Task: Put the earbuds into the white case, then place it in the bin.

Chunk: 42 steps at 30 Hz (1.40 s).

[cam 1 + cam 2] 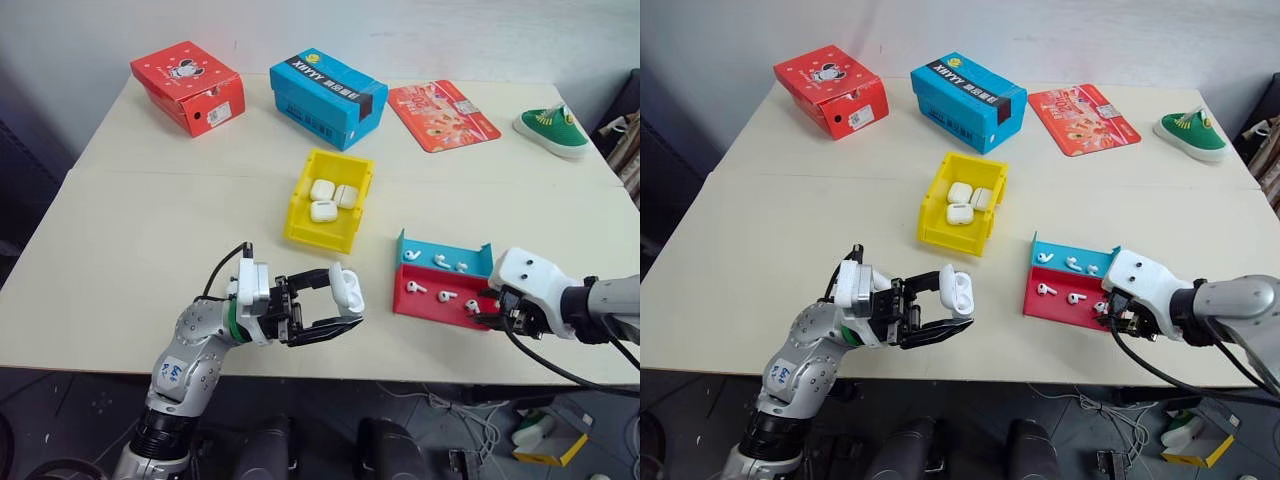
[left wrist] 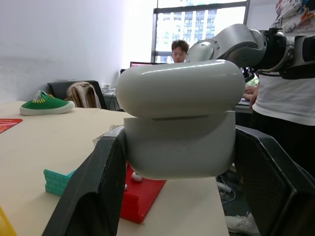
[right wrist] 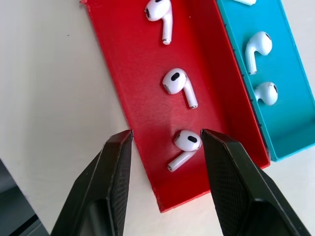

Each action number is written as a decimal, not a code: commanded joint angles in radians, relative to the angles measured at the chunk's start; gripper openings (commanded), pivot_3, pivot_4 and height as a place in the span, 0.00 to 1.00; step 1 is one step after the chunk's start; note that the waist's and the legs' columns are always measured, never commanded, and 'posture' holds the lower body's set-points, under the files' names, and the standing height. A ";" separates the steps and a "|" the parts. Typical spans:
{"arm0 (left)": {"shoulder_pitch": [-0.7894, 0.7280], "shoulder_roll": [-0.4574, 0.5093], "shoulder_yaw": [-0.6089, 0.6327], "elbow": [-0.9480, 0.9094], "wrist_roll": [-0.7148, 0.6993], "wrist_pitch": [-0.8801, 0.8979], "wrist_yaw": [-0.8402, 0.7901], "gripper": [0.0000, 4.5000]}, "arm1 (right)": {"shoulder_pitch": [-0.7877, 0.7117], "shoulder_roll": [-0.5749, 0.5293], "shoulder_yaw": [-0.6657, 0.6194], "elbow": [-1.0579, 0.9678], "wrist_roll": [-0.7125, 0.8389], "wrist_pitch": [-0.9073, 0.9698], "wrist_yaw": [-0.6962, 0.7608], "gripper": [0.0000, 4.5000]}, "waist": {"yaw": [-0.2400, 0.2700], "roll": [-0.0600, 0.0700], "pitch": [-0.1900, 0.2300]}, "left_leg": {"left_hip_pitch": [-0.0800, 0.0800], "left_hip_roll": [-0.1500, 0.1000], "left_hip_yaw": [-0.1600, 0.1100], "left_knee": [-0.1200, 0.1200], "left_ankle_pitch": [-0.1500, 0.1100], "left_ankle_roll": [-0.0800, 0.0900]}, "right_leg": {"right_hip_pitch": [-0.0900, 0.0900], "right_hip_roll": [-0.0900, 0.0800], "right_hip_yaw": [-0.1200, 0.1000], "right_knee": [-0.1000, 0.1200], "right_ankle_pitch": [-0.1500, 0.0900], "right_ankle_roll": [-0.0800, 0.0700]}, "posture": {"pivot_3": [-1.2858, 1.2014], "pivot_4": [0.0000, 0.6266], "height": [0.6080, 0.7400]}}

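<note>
Nearest the camera, at the table's front edge: left gripper, jaws clenched on a small glossy white rounded earbud case, lid open, held well above the table.

Right gripper at the front right of the table, pointing down over a shallow red plastic tray. Jaws apart, straddling the tray's near end with one tiny glossy white earbud between them; not touching it as far as I can tell. Two more earbuds lie further along the red tray; others sit in the adjoining shallow blue tray.

Small bright yellow plastic bin at mid-table already holds three white cases.

Step in hand (judgement): picking an earbud for loading into the held case. Next move calls for lowering over that earbud and pinching it squarely; it is small and glossy, so it may slip or roll. Case lid is already open for insertion.
</note>
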 commanded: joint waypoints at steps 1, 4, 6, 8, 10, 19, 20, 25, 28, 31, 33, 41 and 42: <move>-0.007 -0.002 -0.011 -0.030 0.002 -0.021 0.000 0.62 | -0.070 0.042 0.052 -0.005 -0.020 0.080 -0.034 0.49 | 0.000 0.000 0.000 | 0.000 0.000 0.000 0.000 0.000 0.000 | 0.000 0.000 0.000 0.000 0.000 0.000 | 0.52 0.24 1.00; -0.006 0.000 -0.018 -0.032 0.001 -0.019 -0.003 0.62 | -0.141 0.071 0.111 0.008 -0.050 0.135 -0.055 0.49 | -0.001 0.000 0.000 | 0.000 0.000 0.000 0.000 0.000 0.000 | 0.000 0.000 0.000 0.000 0.000 0.000 | 0.52 0.24 1.00; -0.004 0.003 -0.020 -0.034 -0.001 -0.019 -0.004 0.62 | -0.180 0.075 0.153 0.016 -0.082 0.178 -0.076 0.49 | -0.001 0.000 0.000 | 0.000 0.000 0.000 0.000 0.000 0.000 | 0.000 0.000 0.000 0.000 0.000 0.000 | 0.52 0.24 1.00; -0.005 0.004 -0.019 -0.034 -0.001 -0.019 -0.003 0.62 | -0.211 0.089 0.172 0.021 -0.091 0.213 -0.085 0.49 | -0.002 0.000 0.000 | 0.000 0.000 0.000 0.000 0.000 0.000 | 0.000 0.000 0.000 0.000 0.000 0.000 | 0.52 0.24 1.00; -0.006 0.003 -0.020 -0.033 -0.001 -0.019 0.000 0.62 | -0.233 0.094 0.190 0.021 -0.097 0.238 -0.083 0.49 | 0.000 0.000 0.000 | 0.000 0.000 0.000 0.000 0.000 0.000 | 0.000 0.000 0.000 0.000 0.000 0.000 | 0.52 0.24 1.00; 0.014 0.006 -0.017 -0.044 -0.005 -0.021 0.002 0.62 | -0.315 0.129 0.239 0.003 -0.097 0.432 -0.127 0.49 | -0.002 0.000 0.000 | 0.000 0.000 0.000 0.000 0.000 0.000 | 0.000 0.000 0.000 0.000 0.000 0.000 | 0.52 0.24 1.00; 0.014 0.006 -0.017 -0.045 -0.004 -0.021 0.003 0.62 | -0.322 0.136 0.242 0.004 -0.098 0.443 -0.131 0.49 | -0.002 0.000 0.000 | 0.000 0.000 0.000 0.000 0.000 0.000 | 0.000 0.000 0.000 0.000 0.000 0.000 | 0.52 0.24 1.00; 0.017 0.006 -0.016 -0.046 -0.002 -0.022 0.007 0.62 | -0.360 0.156 0.258 0.002 -0.080 0.508 -0.133 0.49 | -0.002 0.000 0.000 | 0.000 0.000 0.000 0.000 0.000 0.000 | 0.000 0.000 0.000 0.000 0.000 0.000 | 0.52 0.24 1.00; 0.015 0.004 -0.018 -0.042 0.001 -0.024 0.007 0.62 | -0.373 0.150 0.282 0.003 -0.088 0.538 -0.143 0.49 | -0.002 0.000 0.000 | -0.001 0.000 0.000 0.000 0.000 0.000 | -0.001 0.000 0.000 0.000 0.000 0.000 | 0.52 0.24 1.00; 0.017 0.004 -0.018 -0.040 0.005 -0.030 0.007 0.62 | -0.380 0.142 0.301 0.003 -0.088 0.555 -0.143 0.49 | -0.002 0.001 0.000 | -0.001 0.000 0.000 0.000 0.000 0.000 | -0.001 0.000 0.000 0.000 0.000 0.000 | 0.52 0.24 1.00; 0.020 0.003 -0.018 -0.039 0.006 -0.034 0.008 0.62 | -0.385 0.140 0.307 0.003 -0.083 0.565 -0.140 0.49 | -0.002 0.000 0.000 | 0.000 0.000 0.000 0.000 0.000 0.000 | -0.001 0.000 0.000 0.000 0.000 0.000 | 0.52 0.24 1.00; 0.032 0.003 -0.020 -0.038 0.011 -0.051 0.010 0.62 | -0.383 0.154 0.299 0.023 -0.064 0.607 -0.135 0.49 | 0.000 0.001 0.000 | -0.001 0.000 0.000 0.000 0.000 0.000 | -0.001 0.000 0.000 0.000 0.000 0.000 | 0.52 0.24 1.00; 0.032 0.004 -0.020 -0.037 0.012 -0.053 0.011 0.62 | -0.381 0.153 0.300 0.025 -0.063 0.608 -0.136 0.49 | -0.001 0.000 0.000 | -0.001 0.000 0.000 0.000 0.000 0.000 | 0.000 0.000 0.000 0.000 0.000 0.000 | 0.52 0.24 1.00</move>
